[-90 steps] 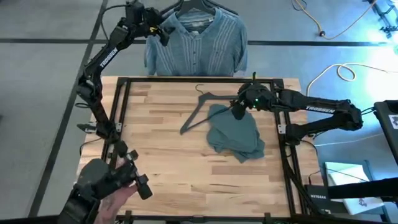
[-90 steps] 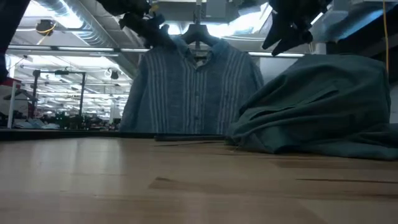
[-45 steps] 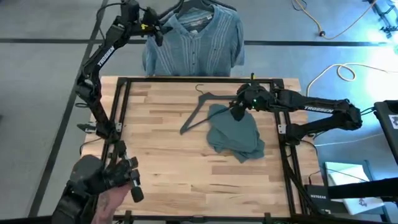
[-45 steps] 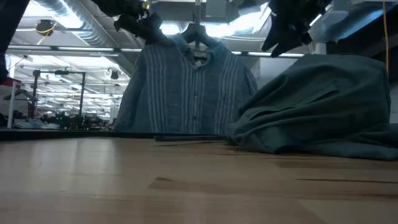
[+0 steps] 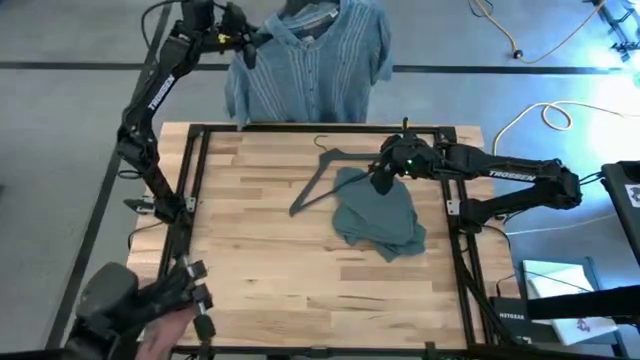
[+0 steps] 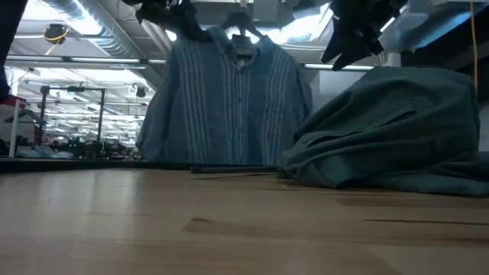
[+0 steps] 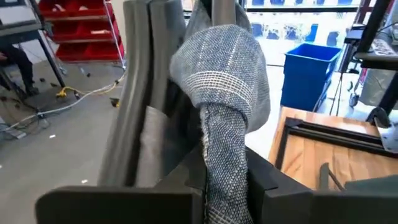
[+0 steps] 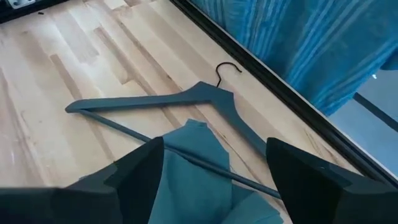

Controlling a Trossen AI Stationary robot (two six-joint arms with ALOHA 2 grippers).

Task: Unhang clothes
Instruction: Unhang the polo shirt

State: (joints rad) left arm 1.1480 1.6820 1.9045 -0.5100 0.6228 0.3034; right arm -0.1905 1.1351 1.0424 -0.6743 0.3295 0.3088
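The blue-grey striped shirt (image 5: 315, 70) (image 6: 229, 107) hangs by its shoulders from a dark hanger (image 6: 243, 29) beyond the table's far edge. My left gripper (image 5: 243, 42) (image 7: 217, 180) is shut on the shirt at its left shoulder. The plain grey T-shirt (image 5: 380, 215) (image 6: 397, 130) lies crumpled on the table's right half. Its far edge overlaps a bare dark hanger (image 5: 320, 178) (image 8: 186, 99) lying flat. My right gripper (image 5: 383, 180) (image 8: 214, 168) hovers open above the T-shirt's far corner, touching nothing. My left gripper pinches a bunched fold of the striped shirt (image 7: 227, 168) between its two fingers, at the shirt's left shoulder. The fingers come roughly level from the table's left. The shirt stays hung on its hanger, with the cloth gathered toward the gripper.
Black frame rails (image 5: 300, 128) run around the wooden table. A person's hand with a dark device (image 5: 135, 300) is at the near left corner. Cables (image 5: 540, 115) lie on the floor at the right.
My left gripper has gone up and away past the far edge, drawing the striped shirt's left shoulder with it. The shirt has shifted left and risen on its hanger. The person's hand with the device has moved toward the near left corner.
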